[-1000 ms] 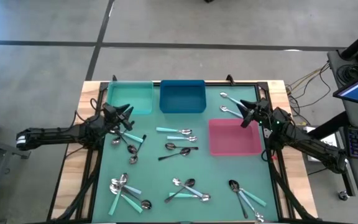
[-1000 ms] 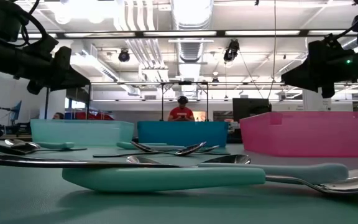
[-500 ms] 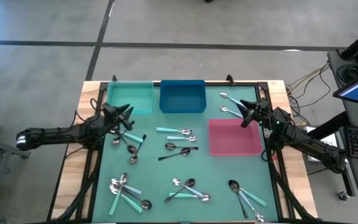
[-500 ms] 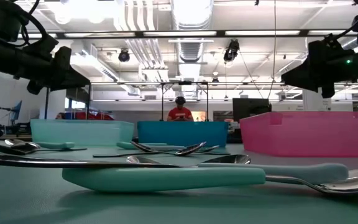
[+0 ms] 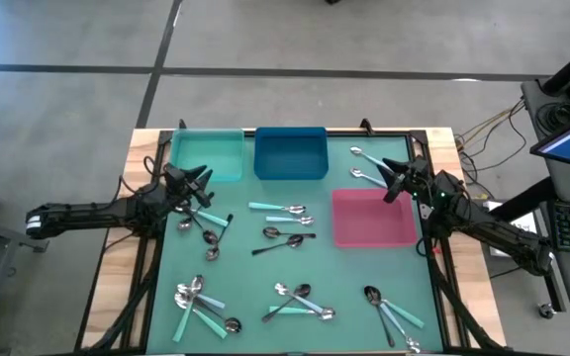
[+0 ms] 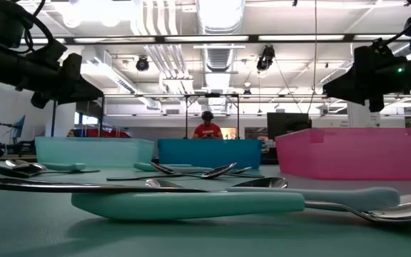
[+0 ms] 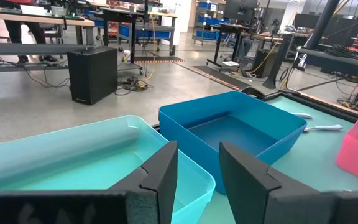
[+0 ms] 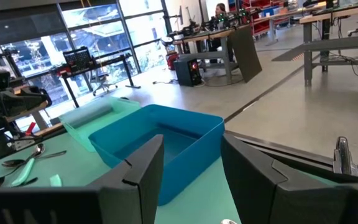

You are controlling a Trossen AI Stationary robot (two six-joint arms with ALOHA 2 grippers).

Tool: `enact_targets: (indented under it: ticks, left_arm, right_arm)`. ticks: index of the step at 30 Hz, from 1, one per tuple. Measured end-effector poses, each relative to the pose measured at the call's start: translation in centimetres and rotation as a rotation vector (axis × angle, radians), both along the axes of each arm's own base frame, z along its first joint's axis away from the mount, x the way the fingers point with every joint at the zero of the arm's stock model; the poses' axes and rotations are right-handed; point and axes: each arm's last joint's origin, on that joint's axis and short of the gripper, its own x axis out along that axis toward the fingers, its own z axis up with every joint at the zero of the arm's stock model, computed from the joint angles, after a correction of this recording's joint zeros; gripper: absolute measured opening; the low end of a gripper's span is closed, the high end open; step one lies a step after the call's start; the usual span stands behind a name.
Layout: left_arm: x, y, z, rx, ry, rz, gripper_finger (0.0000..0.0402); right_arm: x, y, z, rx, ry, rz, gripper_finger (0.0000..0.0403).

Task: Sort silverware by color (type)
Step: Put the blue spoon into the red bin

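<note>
Most spoons lie flat — long axes pointing every way.

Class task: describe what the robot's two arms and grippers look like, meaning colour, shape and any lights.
Both arms are slim, dark and jointed. The left gripper and right gripper each end in two flat, angular black fingers. A small green light glows on the right arm.

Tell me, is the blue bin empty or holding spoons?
Empty. The blue bin shows only its bare floor from above, and both wrist views agree.
</note>
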Motion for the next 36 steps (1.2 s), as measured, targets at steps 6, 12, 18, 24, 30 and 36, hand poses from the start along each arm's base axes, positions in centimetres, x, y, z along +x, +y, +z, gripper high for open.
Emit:
enact_targets:
  ticks: [6, 12, 18, 24, 30, 36]
  left_arm:
    - [0.0, 0.0, 0.0, 0.0, -0.001, 0.0, 0.0103]
    - [0.0, 0.0, 0.0, 0.0, 0.0, 0.0, 0.0103]
    - [0.0, 0.0, 0.0, 0.0, 0.0, 0.0, 0.0103]
    - [0.0, 0.0, 0.0, 0.0, 0.0, 0.0, 0.0103]
    - [0.0, 0.0, 0.0, 0.0, 0.0, 0.0, 0.0103]
    - [0.0, 0.0, 0.0, 0.0, 0.0, 0.0, 0.0103]
  right_arm:
    - [0.0, 0.0, 0.0, 0.0, 0.0, 0.0, 0.015]
    - [0.0, 0.0, 0.0, 0.018, -0.015, -0.001, 0.015]
    - [0.0, 0.0, 0.0, 0.132, -0.106, -0.005, 0.015]
    - [0.0, 0.0, 0.7, 0.185, -0.026, -0.016, 0.015]
    - [0.6, -0.7, 2.2, 0.366, 0.172, -0.132, 0.015]
    - [2.0, -1.7, 3.2, 0.581, 0.389, -0.263, 0.015]
